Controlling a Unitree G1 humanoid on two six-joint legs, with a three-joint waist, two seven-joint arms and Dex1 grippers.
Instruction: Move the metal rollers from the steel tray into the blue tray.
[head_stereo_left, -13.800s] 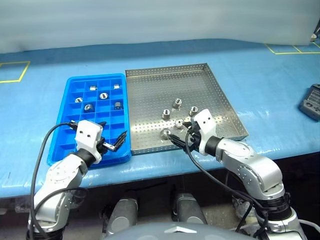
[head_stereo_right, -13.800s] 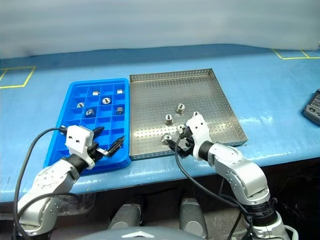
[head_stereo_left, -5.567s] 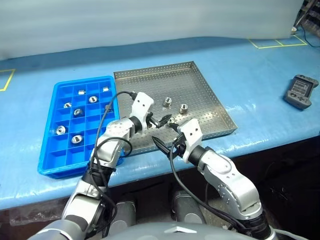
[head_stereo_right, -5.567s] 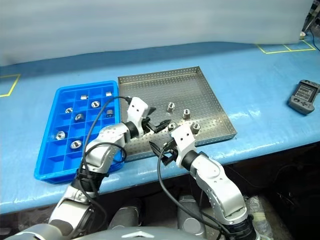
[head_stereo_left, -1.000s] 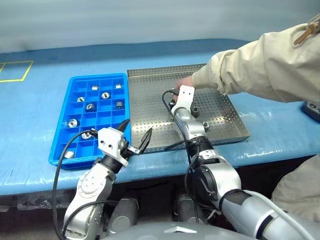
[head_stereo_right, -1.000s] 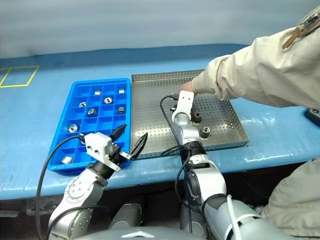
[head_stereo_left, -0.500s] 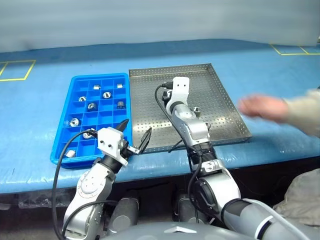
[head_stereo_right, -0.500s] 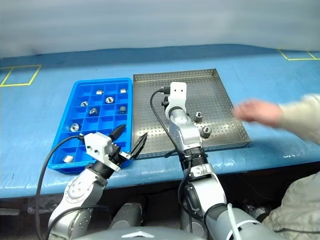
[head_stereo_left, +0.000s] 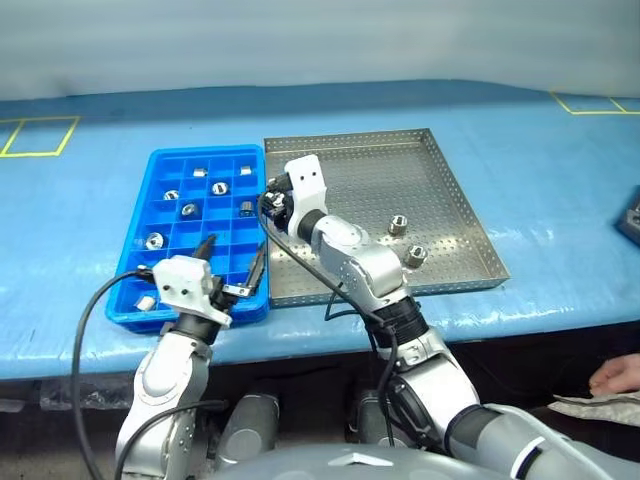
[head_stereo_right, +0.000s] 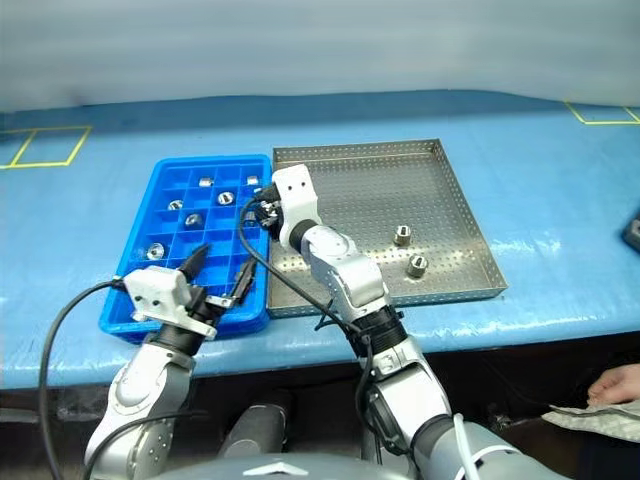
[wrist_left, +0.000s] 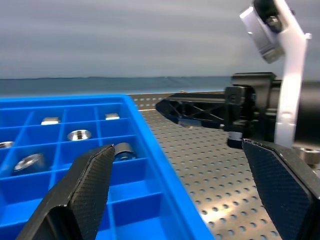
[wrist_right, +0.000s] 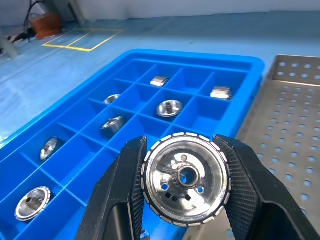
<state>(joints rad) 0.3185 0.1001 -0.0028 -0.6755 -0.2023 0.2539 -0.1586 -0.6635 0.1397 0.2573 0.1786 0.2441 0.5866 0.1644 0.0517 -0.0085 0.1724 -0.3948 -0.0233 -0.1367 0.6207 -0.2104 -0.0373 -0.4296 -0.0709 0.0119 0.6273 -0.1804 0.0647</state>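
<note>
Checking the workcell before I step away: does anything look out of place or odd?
Nothing looks spilled or damaged. Two metal rollers sit upright in the steel tray, the others in separate blue tray cells. The right claw grips one roller. Only a person's hand rests at the right edge.

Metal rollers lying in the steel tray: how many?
2. One metal roller sits right of centre, the other nearer the front rim. The right arm covers part of the steel tray, so more may be hidden.

Bright even light, soft shadows, glare on held roller (wrist_right: 186, 178), blurred background
</note>
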